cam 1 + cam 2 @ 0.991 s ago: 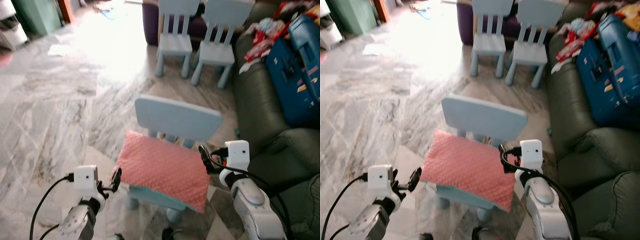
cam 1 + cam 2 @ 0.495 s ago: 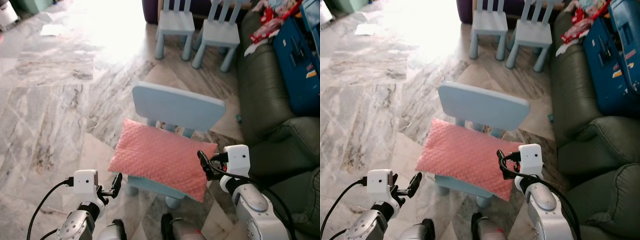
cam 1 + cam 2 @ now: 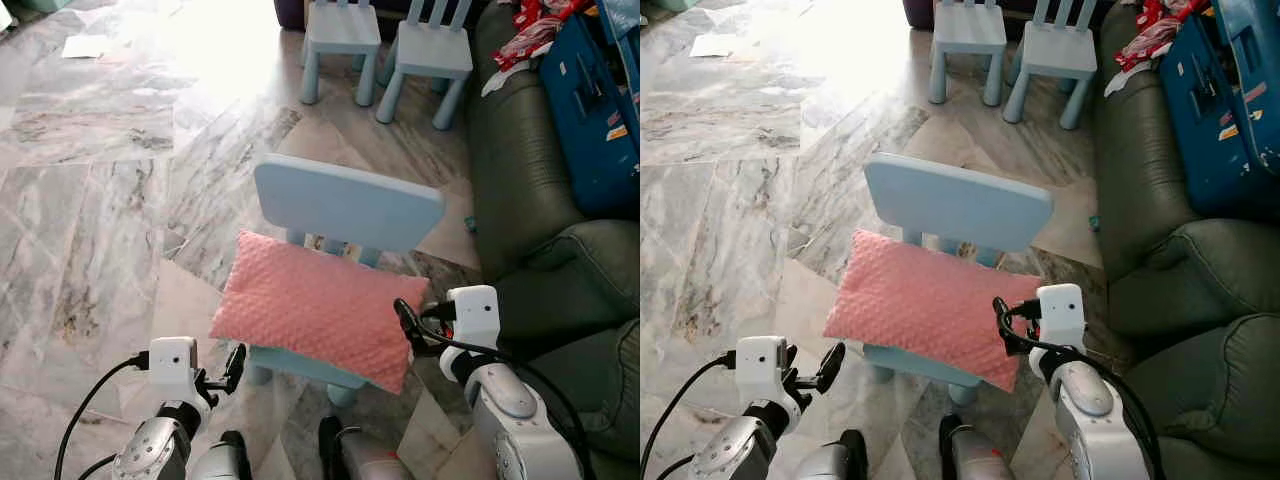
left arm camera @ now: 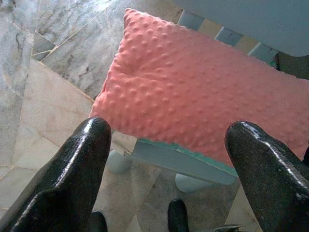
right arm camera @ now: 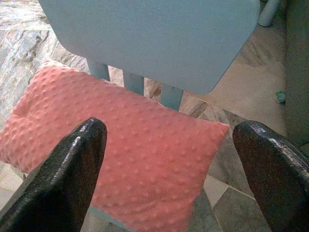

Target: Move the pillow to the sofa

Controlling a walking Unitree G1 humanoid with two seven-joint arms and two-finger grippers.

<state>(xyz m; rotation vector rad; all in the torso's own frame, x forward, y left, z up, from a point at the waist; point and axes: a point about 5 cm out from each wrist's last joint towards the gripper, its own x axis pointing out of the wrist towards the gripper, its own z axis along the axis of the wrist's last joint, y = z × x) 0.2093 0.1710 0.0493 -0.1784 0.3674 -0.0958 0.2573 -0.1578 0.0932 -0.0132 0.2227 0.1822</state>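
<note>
pink dotted pillow (image 3: 315, 305), pale blue chair (image 3: 348, 205), dark green sofa (image 3: 540, 230), grey marbled floor (image 3: 90, 200).

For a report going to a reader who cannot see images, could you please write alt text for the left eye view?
A pink pillow lies on the seat of a small light-blue chair on a marble floor, with the left gripper and right gripper open at its two ends. A dark green sofa stands to the right, and two more blue chairs behind.
</note>
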